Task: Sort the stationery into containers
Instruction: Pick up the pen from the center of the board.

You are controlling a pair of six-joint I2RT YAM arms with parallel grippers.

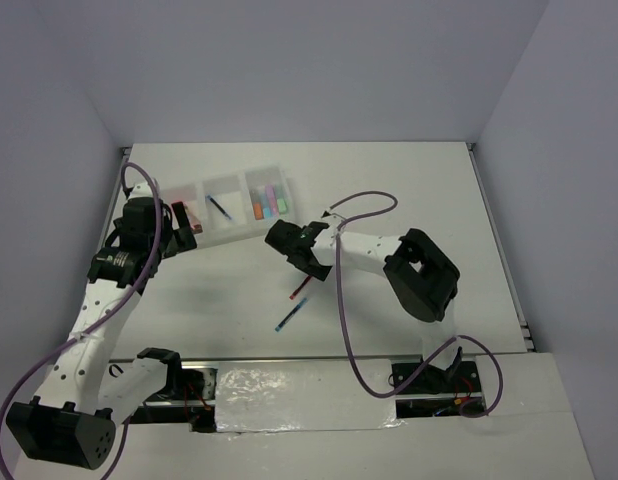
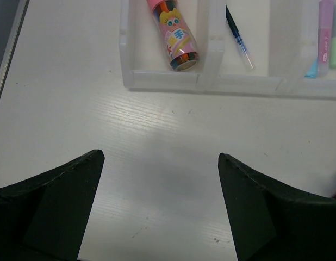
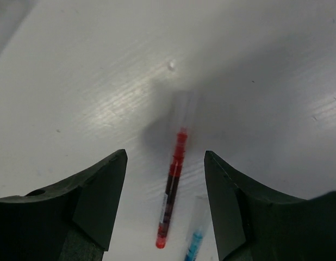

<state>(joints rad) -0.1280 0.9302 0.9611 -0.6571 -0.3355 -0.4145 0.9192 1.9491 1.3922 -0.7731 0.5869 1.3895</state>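
Looking down from overhead, the white tray (image 1: 235, 222) sits far left on the surface (image 1: 409, 190), with highlighters (image 1: 271, 198) in its right compartment and a dark pen (image 1: 220, 208) in the middle one. The left claw (image 1: 184, 225) hovers at the tray's left end. The right claw (image 1: 301, 265) hangs over a red pen (image 1: 300, 290), and a blue pen (image 1: 291, 317) lies just beside it.

The left wrist view shows the left claw (image 2: 161, 157) spread wide above bare surface near the tray wall (image 2: 162, 79), and a pink-capped jar (image 2: 174, 32) lies in the left compartment.

In the right wrist view, the right claw (image 3: 165, 155) is spread, its fingers (image 3: 97, 196) flanking the red pen (image 3: 173, 185) without touching it.
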